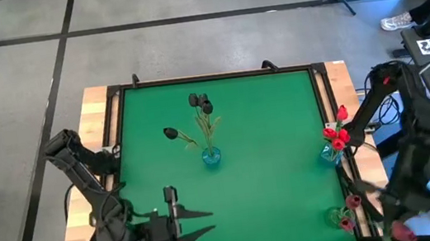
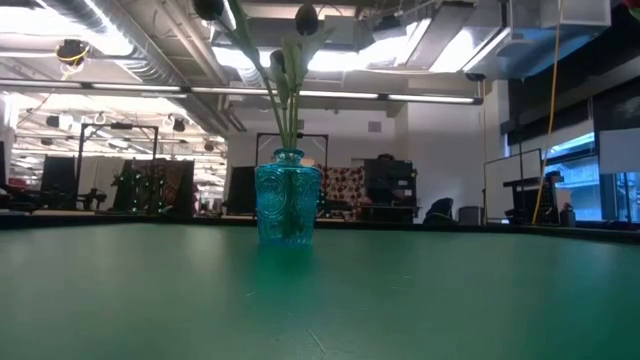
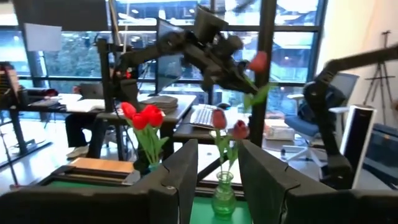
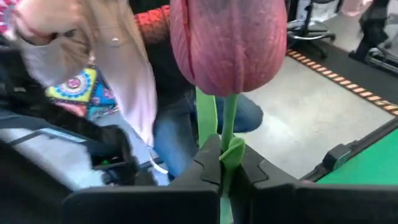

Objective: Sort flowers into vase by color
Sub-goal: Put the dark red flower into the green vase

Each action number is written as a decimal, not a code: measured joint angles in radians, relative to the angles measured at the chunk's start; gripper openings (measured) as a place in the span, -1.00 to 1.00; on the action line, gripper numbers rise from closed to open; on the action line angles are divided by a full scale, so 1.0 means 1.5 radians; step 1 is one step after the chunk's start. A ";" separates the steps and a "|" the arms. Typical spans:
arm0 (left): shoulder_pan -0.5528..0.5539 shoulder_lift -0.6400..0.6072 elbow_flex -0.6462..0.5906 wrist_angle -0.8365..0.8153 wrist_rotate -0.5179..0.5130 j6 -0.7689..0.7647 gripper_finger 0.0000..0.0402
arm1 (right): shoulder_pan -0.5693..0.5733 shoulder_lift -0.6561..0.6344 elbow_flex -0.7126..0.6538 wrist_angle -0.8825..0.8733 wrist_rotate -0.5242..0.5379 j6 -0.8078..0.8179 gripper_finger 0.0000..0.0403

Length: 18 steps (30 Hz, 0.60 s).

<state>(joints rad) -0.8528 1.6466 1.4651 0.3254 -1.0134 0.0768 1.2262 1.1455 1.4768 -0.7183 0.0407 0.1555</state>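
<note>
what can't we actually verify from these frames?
- Low view: only the blue vase shows; its black tulip heads are cut by the top edge, and both arms are out of frame.
- Right wrist view: the pink tulip clamped in the right end effector has its lower stem hidden by the fingers.
- High view: right end effector lost at the bottom edge.

Counter (image 1: 271, 163): green surface, black frame, pale wood edges. Centre vase (image 1: 211, 157): blue-teal glass with embossed pattern; holds black-headed tulips (image 1: 200, 102) on green stems. Red tulips (image 1: 335, 134) stand at the right edge. Right claw (image 4: 221, 163): dark; grips a maroon-pink tulip (image 4: 229, 43), green stem.
</note>
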 joint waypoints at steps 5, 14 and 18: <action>0.026 0.000 0.000 0.000 0.000 -0.012 -0.44 | 0.042 -0.018 -0.060 0.056 0.071 0.013 -0.97; 0.061 0.000 0.000 -0.033 0.004 -0.056 -0.44 | 0.056 -0.052 -0.060 0.039 0.129 0.013 -0.98; 0.069 0.000 0.000 -0.045 0.007 -0.069 -0.44 | 0.056 -0.069 -0.069 0.023 0.153 0.015 -0.99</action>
<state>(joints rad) -0.7498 1.6466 1.4651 0.2578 -1.0036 -0.0261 1.3096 1.0426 1.3726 -0.6844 0.2703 0.1776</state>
